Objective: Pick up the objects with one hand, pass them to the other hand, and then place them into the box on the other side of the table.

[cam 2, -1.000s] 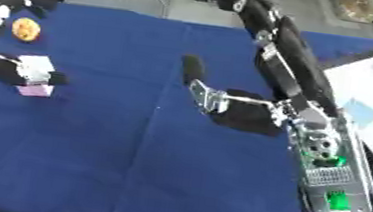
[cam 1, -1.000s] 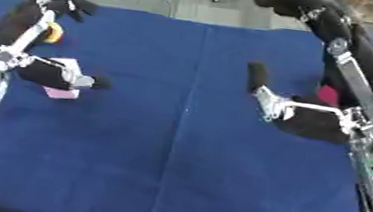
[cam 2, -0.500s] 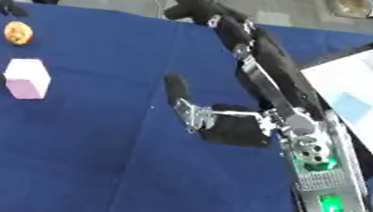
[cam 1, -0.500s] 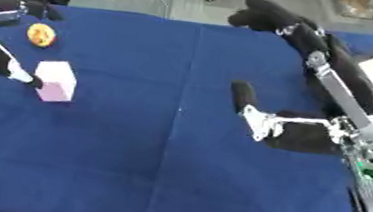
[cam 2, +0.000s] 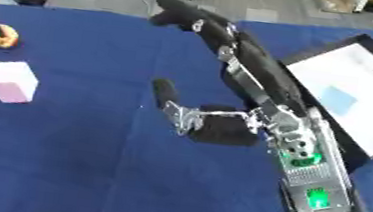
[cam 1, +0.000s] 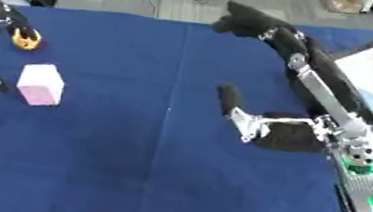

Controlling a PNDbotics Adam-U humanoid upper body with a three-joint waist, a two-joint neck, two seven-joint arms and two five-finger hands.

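Left of table centre, pink cube (cam 1: 40, 84) sits well apart from open, empty right hand (cam 1: 262, 127).

No readable text, label, brand, number or sign anywhere. Plain faces on the pink cube (cam 2: 11, 81), nothing legible on the small orange thing (cam 2: 3, 38), bare blue cloth (cam 1: 129, 172) over the table. Only a blank pale blue patch inside the white box (cam 2: 350, 91). Green lights on the right forearm (cam 2: 316, 197), with no characters to make out.
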